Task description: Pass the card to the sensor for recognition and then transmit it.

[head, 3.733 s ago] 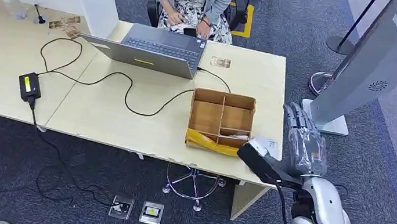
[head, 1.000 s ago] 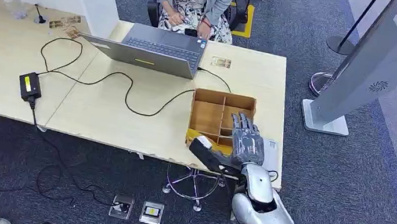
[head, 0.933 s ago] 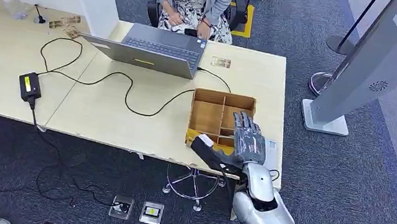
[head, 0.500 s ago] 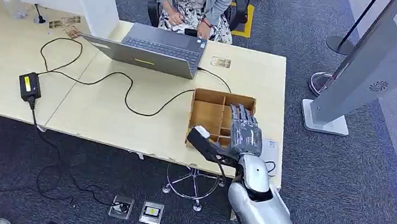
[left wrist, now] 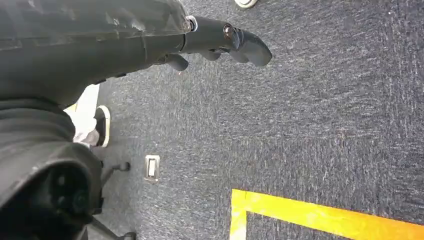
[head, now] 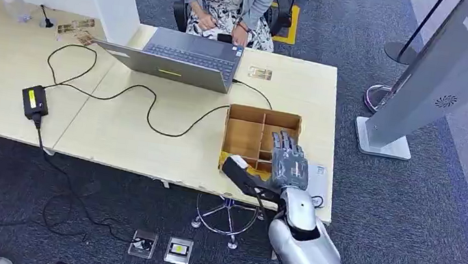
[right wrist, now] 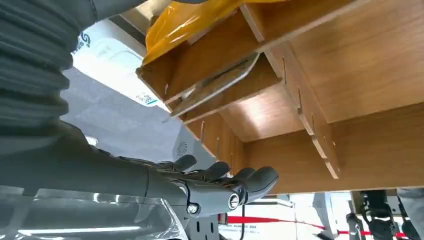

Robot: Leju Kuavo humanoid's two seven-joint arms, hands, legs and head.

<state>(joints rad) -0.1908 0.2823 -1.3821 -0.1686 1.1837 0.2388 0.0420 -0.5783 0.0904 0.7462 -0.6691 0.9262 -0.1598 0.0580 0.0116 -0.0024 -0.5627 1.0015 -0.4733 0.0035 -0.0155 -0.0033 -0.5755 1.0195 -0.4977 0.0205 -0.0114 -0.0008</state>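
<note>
The robot's silver right arm reaches up from below, its right hand [head: 290, 162] held flat above the near right compartment of a wooden divided box [head: 244, 137] on the tabletop [head: 115, 122]. The fingers are straight and slightly spread, holding nothing. Just below the fingers a card [right wrist: 215, 85] lies tilted inside a compartment. The left hand [left wrist: 220, 42] hangs over the carpet, fingers loosely extended, empty.

The right robot hand [head: 290, 162], fingers spread and empty, hovers over the wooden divided box [head: 249, 134] on the desk [head: 148, 134]
</note>
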